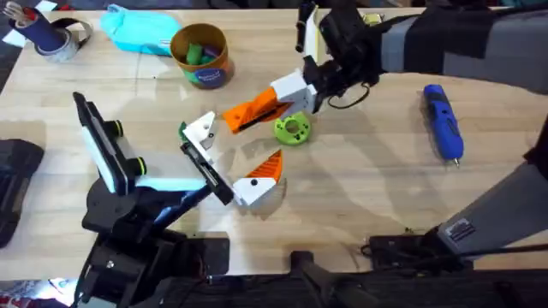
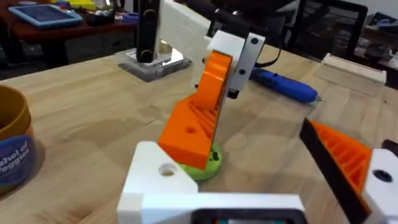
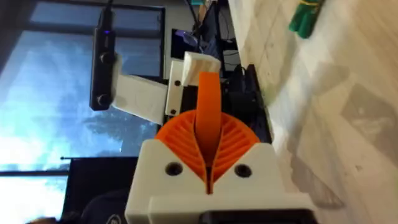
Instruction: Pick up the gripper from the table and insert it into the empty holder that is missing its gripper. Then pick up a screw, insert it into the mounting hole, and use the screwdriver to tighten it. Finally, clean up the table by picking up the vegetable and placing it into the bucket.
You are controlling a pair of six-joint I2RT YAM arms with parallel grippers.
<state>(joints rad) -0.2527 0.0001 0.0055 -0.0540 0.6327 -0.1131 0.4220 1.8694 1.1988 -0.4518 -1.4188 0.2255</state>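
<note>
My right gripper [image 1: 312, 85] is shut on the gripper [image 1: 261, 107], a long orange wedge, held tilted above the table. In the left wrist view its orange tip [image 2: 198, 124] hangs just over the lime-green ring [image 2: 210, 164]. The right wrist view shows the wedge [image 3: 208, 109] pinched between my ribbed pads [image 3: 233, 140]. The empty holder [image 1: 203, 130] sits on the black bar [image 1: 210, 171] of my left gripper [image 1: 224, 159], whose jaws stand wide apart. The blue screwdriver [image 1: 443, 121] lies at the right. At the back stands the golden bucket [image 1: 199, 54]. Screws sit in the lime-green ring.
At the bar's other end is a white mount with a short orange finger [image 1: 259, 177]. A dark cup with a tape roll [image 1: 51, 38] and a light blue pouch [image 1: 141, 30] sit at the back left. My right arm's black wrist camera shows in front of a clear box on the table.
</note>
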